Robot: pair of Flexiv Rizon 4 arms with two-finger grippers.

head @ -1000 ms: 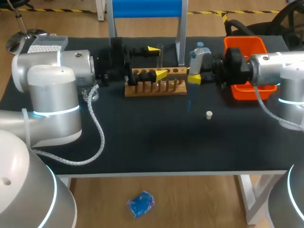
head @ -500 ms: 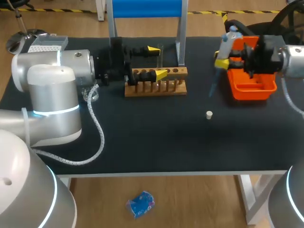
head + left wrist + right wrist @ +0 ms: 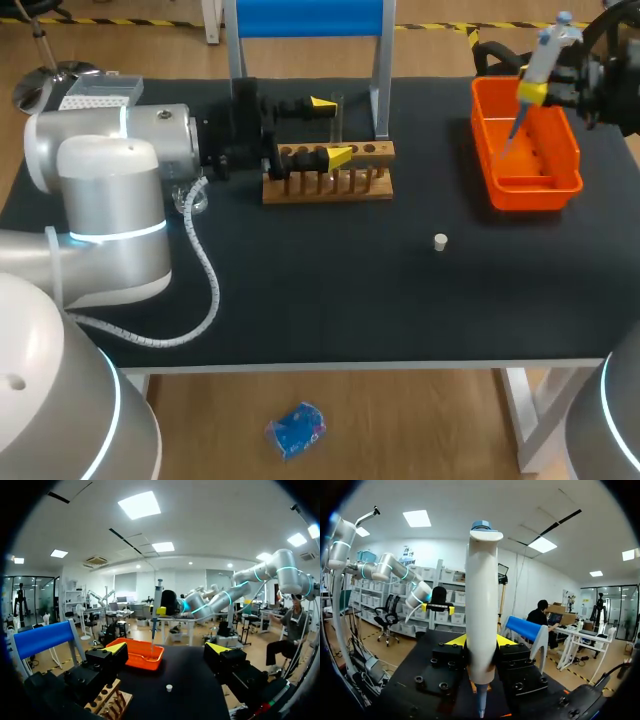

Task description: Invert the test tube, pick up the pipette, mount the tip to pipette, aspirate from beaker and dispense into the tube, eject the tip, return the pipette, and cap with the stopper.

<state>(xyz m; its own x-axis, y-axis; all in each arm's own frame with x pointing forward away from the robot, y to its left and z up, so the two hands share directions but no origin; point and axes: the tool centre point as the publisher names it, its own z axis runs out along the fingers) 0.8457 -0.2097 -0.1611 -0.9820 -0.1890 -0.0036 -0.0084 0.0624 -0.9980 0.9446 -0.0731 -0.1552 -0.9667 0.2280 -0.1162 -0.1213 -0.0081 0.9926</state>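
My right gripper (image 3: 545,88) is shut on the white pipette (image 3: 540,60) and holds it tilted above the orange bin (image 3: 560,185); its thin end points down into the bin. In the right wrist view the pipette (image 3: 481,625) stands upright between that gripper's yellow tips (image 3: 481,641). My left gripper (image 3: 331,130) is open at the wooden tube rack (image 3: 328,185), its fingers high above it with nothing between them. A small white stopper (image 3: 440,240) lies on the mat. The left wrist view shows its open gripper (image 3: 167,649), the stopper (image 3: 169,687) ahead and the pipette (image 3: 156,600) over the bin (image 3: 142,655).
A blue-and-grey stand (image 3: 305,20) rises behind the rack. A tip box (image 3: 100,95) sits at the back left corner. A small glass vessel (image 3: 195,203) stands by my left arm. The black mat (image 3: 350,300) stretches bare towards the front edge.
My right arm has carried the pipette from beside the rack to the right and back, until it hangs over the orange bin. The left arm has stayed still.
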